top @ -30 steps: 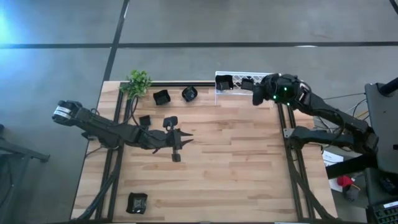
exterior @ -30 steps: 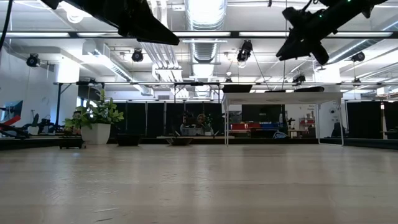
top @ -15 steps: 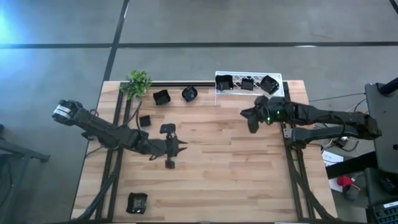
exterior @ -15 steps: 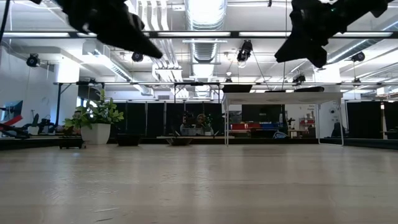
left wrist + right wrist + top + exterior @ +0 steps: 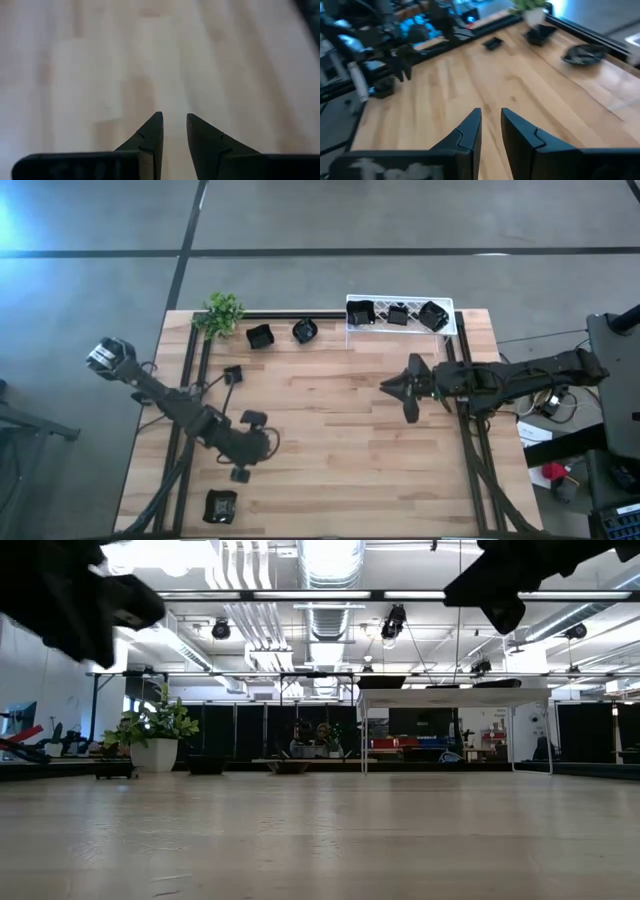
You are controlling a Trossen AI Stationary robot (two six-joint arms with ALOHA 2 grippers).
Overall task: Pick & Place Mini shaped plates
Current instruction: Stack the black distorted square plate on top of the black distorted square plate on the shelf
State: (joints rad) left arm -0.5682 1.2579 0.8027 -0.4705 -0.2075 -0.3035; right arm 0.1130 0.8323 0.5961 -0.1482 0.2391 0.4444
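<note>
Small black mini shaped plates lie flat on the wooden table: two near the far edge (image 5: 260,336) (image 5: 305,330), one at the left (image 5: 232,373) and one at the near left corner (image 5: 220,505). Three more sit in the white lattice rack (image 5: 400,304) at the far right. My left gripper (image 5: 268,443) hangs tipped down over bare wood near the left front, open by a narrow gap (image 5: 174,120) with nothing in it. My right gripper (image 5: 384,387) hovers right of the middle and points left. It is open by a narrow gap (image 5: 490,116), with nothing between its fingers.
A small green plant (image 5: 222,311) stands at the far left corner. Black frame rails run along the table's left (image 5: 185,430) and right (image 5: 470,450) sides. Bare wood stretches between the two grippers across the table's middle (image 5: 330,440).
My left gripper has swung from the table's middle toward the near left corner, sinking a little and tipping its fingers downward. My right gripper has swung away from the rack toward the near side and now points left across the table. No plate has moved.
</note>
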